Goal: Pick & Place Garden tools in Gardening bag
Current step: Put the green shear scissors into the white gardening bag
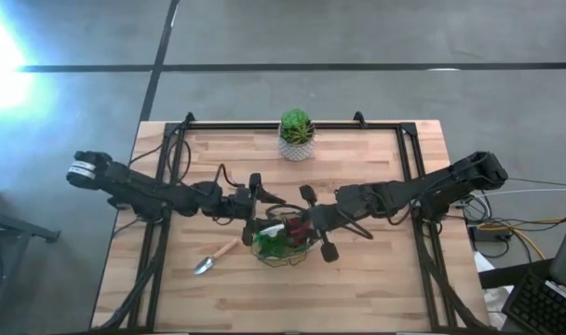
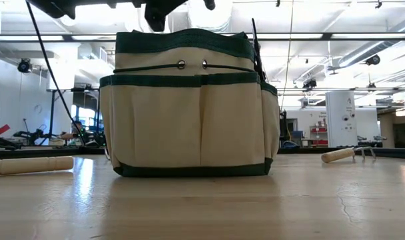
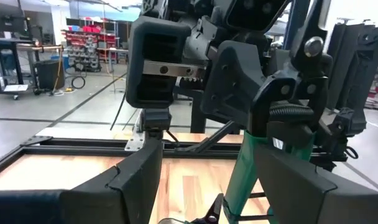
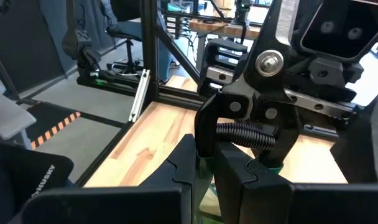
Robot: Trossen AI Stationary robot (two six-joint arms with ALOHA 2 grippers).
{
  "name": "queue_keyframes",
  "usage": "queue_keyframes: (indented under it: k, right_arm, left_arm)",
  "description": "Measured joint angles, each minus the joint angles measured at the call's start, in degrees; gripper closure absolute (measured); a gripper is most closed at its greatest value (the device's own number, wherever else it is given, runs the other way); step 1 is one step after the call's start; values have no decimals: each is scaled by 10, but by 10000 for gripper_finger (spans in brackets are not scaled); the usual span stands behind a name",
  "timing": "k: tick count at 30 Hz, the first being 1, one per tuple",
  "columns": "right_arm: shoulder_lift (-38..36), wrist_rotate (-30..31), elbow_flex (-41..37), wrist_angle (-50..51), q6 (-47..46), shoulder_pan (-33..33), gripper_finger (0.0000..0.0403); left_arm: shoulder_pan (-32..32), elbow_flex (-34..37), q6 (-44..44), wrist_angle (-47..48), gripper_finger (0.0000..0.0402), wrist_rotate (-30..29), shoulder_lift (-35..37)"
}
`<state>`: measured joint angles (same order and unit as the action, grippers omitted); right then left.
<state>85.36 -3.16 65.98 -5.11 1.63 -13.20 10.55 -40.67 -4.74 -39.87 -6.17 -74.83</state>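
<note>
The beige gardening bag [image 2: 189, 107] with green trim stands mid-table [image 1: 283, 244], with green and red items showing inside it. Above it, a pair of pruning shears [image 3: 288, 106] with a coil spring and green handle stands upright, and my right gripper [image 4: 206, 169] [image 1: 298, 226] is shut on it. My left gripper [image 3: 207, 183] [image 1: 269, 212] is open, its fingers on either side of the green handle [image 3: 254, 168] without touching it. A wooden-handled trowel [image 1: 214, 258] lies flat on the table left of the bag. A rake [image 2: 346, 155] lies to the bag's right. My right gripper pinches the shears by a green handle just below the coil spring [image 4: 207, 146], between its two fingers. The fingers come about level from the table's right. The shears stand upright, blades uppermost. My own fingers hide the lower ends.
A green plant in a white pot [image 1: 296, 136] stands at the table's far edge. A dark thin tool [image 2: 255, 43] sticks up from the bag's right side. Black frame rails [image 1: 171, 158] run along the table's left and right edges.
</note>
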Motion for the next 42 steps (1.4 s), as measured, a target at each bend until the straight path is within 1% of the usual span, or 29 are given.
queue_keyframes:
  k: [5, 9, 13, 19, 23, 26, 29, 38, 42]
  right_arm:
    - [0, 8, -1, 3, 3, 0, 383]
    - [0, 16, -2, 2, 6, 0, 383]
    - [0, 21, -4, 0, 6, 6, 383]
    - [0, 22, -4, -1, 5, 10, 383]
    - [0, 19, -5, 1, 0, 10, 383]
    - [0, 13, -7, 3, -5, 9, 383]
    - [0, 1, -9, 2, -14, 10, 383]
    - [1, -4, -10, 4, -17, 9, 383]
    - [1, -23, -4, 0, -16, 9, 383]
  left_arm:
    - [-1, -3, -5, 5, 145, 18, -1]
    - [-1, -3, -13, 29, 145, 25, 10]
    - [-2, -3, -20, 37, 145, 57, 11]
    - [0, -3, -15, 32, 145, 65, 12]
    - [0, -3, -5, 8, 145, 65, 11]
    - [0, -3, 3, 8, 145, 46, 11]
    - [0, -3, 6, 15, 145, 35, 11]
    - [0, -3, 7, 39, 145, 35, 11]
    - [-1, -3, 9, 60, 147, 31, 11]
